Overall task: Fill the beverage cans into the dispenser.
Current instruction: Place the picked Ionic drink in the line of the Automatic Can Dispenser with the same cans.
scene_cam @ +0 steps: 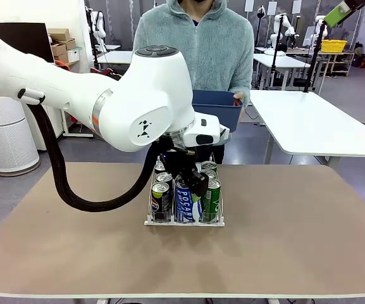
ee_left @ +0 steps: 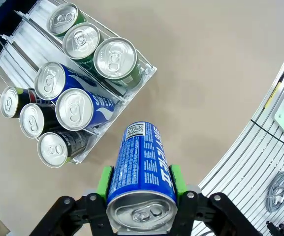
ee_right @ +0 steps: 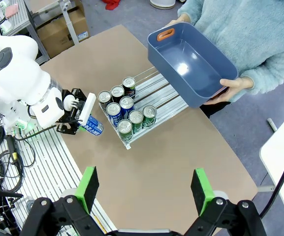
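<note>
Left gripper [ee_left: 142, 184]: clamped on a blue can [ee_left: 141, 169], lower centre.
Right gripper [ee_right: 146, 189]: spread wide, holding nothing.
Dispenser [ee_left: 132, 91]: upper left, eight cans.

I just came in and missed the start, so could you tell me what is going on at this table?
The left gripper is shut on a blue can, held near the front of the dispenser, which already holds eight cans: three green, two blue, three dark. The right gripper is open and high above the table. A person across the table holds a dark-blue bin with nothing in it.
</note>
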